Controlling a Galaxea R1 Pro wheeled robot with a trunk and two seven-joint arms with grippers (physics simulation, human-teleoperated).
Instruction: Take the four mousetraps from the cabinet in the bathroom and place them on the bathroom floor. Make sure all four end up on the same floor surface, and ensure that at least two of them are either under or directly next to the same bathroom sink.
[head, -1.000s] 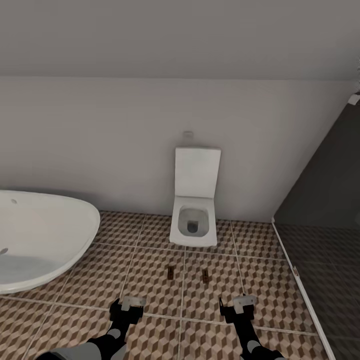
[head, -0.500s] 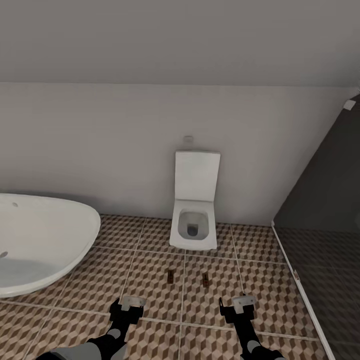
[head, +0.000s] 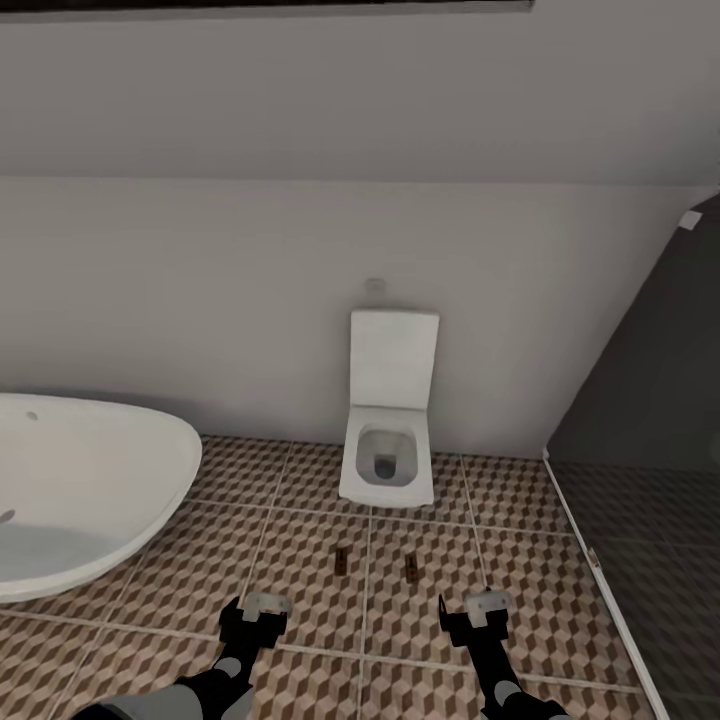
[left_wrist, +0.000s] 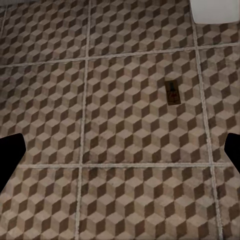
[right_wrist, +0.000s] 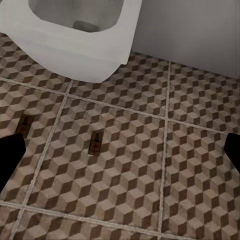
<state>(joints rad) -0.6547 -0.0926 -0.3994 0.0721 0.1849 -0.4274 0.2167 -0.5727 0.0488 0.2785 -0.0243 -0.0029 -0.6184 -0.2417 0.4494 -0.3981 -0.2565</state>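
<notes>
Now | two mousetraps (head: 341, 561) (head: 411, 568) on bathroom floor (head: 300, 560) before toilet (head: 388, 465) | both fingers spread, empty

This is a home bathroom. A white boxy toilet (head: 388, 420) with its lid raised stands against the plain pale wall at twelve o'clock, and a rounded white bathtub (head: 85, 495) sits at nine o'clock. The bathroom floor (head: 300, 560) is laid in large tiles printed with brown and beige cubes, and a dark glass shower partition (head: 650, 480) closes off the three o'clock side.
</notes>
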